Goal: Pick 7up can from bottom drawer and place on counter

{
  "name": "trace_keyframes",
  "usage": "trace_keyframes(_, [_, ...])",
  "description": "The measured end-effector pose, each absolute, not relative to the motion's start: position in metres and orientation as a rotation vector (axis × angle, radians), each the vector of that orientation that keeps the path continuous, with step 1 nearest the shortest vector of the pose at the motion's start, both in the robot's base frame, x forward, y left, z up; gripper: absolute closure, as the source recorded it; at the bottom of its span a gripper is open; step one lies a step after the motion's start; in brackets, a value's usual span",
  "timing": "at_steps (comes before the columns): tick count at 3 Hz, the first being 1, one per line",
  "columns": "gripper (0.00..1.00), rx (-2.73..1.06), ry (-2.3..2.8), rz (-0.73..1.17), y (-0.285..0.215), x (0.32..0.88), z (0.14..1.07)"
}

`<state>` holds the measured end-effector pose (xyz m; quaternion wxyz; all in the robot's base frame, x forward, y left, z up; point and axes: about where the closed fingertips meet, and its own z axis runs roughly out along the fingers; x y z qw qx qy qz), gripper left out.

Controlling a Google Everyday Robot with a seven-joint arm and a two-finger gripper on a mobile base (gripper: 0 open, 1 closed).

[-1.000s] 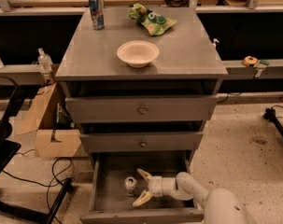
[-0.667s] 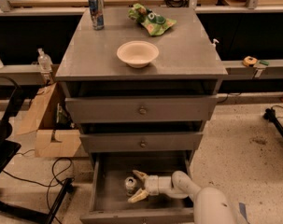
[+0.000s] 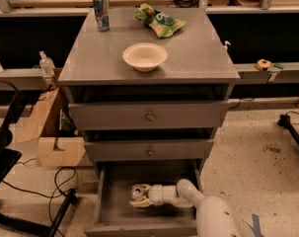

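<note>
The 7up can (image 3: 136, 190), small with a silvery top, stands upright on the floor of the open bottom drawer (image 3: 109, 209), left of centre. My gripper (image 3: 138, 196) reaches into the drawer from the right, on a white arm that enters at the lower right. It is closing, with one pale finger behind the can and one in front of it, so the can sits between them. The counter (image 3: 198, 53) is the grey top of the cabinet, above the drawers.
On the counter stand a white bowl (image 3: 145, 56), a tall blue-and-silver can (image 3: 101, 13) at the back left and a green bag (image 3: 159, 20) at the back. Two shut drawers with knobs (image 3: 150, 116) are above. A cardboard box (image 3: 50, 132) and cables lie to the left.
My gripper has moved left across the drawer floor to the can, and its fingers now stand on either side of it. The can has not moved.
</note>
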<state>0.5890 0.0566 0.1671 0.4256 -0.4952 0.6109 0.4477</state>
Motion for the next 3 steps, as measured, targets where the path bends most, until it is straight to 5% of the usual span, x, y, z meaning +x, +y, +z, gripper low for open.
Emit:
trace_keyframes(1, [0.91,-1.243,1.516,1.141,0.049,0.572,0.194])
trace_keyframes(3, [1.00,-1.159,1.586,1.098,-0.041,0.570,0.356])
